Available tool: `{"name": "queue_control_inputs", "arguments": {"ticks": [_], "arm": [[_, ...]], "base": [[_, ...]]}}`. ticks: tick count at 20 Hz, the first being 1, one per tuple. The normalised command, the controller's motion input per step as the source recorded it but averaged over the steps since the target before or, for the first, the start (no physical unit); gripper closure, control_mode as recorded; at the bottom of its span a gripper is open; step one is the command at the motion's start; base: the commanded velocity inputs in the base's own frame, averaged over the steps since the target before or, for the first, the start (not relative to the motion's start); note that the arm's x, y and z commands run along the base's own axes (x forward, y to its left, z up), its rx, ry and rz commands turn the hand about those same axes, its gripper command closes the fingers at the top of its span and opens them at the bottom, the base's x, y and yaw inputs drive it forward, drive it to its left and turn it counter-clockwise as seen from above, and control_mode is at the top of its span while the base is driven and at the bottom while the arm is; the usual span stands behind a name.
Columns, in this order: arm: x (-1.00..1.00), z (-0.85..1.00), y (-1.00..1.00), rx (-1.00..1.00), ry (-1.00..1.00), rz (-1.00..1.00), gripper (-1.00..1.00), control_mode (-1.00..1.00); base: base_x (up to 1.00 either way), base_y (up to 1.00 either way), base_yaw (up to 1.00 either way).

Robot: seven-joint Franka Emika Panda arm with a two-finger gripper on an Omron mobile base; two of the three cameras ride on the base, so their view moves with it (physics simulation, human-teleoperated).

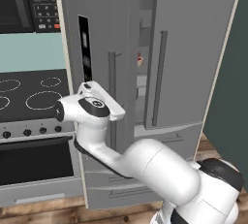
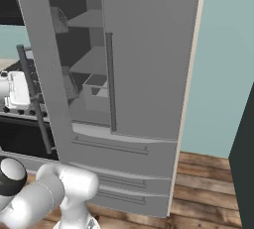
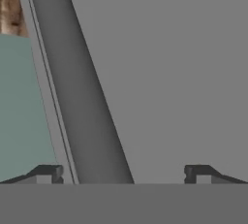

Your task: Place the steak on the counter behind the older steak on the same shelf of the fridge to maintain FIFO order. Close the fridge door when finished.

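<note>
The grey fridge (image 1: pixel 184 34) has its left door (image 2: pixel 42 59) standing ajar. The left door's dark bar handle (image 3: pixel 77 97) runs between the fingertips (image 3: pixel 48 173) of my open gripper (image 3: pixel 123 174), which are spread wide on either side and clear of it. My white hand (image 1: pixel 99 103) sits at that door, also seen as my hand (image 2: pixel 17 90). Through the gap a small red piece on a pale dish, apparently the older steak (image 1: pixel 140 59), shows inside. Grey shelves (image 2: pixel 92 58) are visible in the opening. The steak and the counter are out of view.
A black stovetop (image 1: pixel 29 94) with an oven (image 1: pixel 34 160) stands left of the fridge, a microwave (image 1: pixel 24 0) above it. The right door handle (image 2: pixel 110 82) and three wide drawers (image 2: pixel 124 153) face me. Wooden floor (image 2: pixel 208 183) lies to the right.
</note>
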Motion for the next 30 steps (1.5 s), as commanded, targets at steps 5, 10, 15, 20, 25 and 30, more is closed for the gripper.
{"name": "queue_control_inputs", "arguments": {"ticks": [5,10,15,20,25,30], "arm": [[0.53,0.09,-0.42,0.00,-0.04,-0.10,-1.00,-1.00],[0.53,0.06,-0.37,0.00,-0.03,-0.08,-1.00,-1.00],[0.61,0.03,-0.29,0.00,-0.05,-0.03,-1.00,-1.00],[0.75,0.04,-0.14,0.00,-0.03,0.00,-1.00,-1.00],[0.78,0.05,-0.11,0.00,-0.01,0.00,-1.00,-1.00],[0.76,0.07,-0.09,0.00,0.00,0.00,-1.00,-1.00]], "base": [[0.00,0.00,0.00],[0.00,0.00,0.00],[0.00,0.00,0.00],[0.00,0.00,0.00],[0.00,0.00,0.00],[0.00,0.00,0.00]]}}
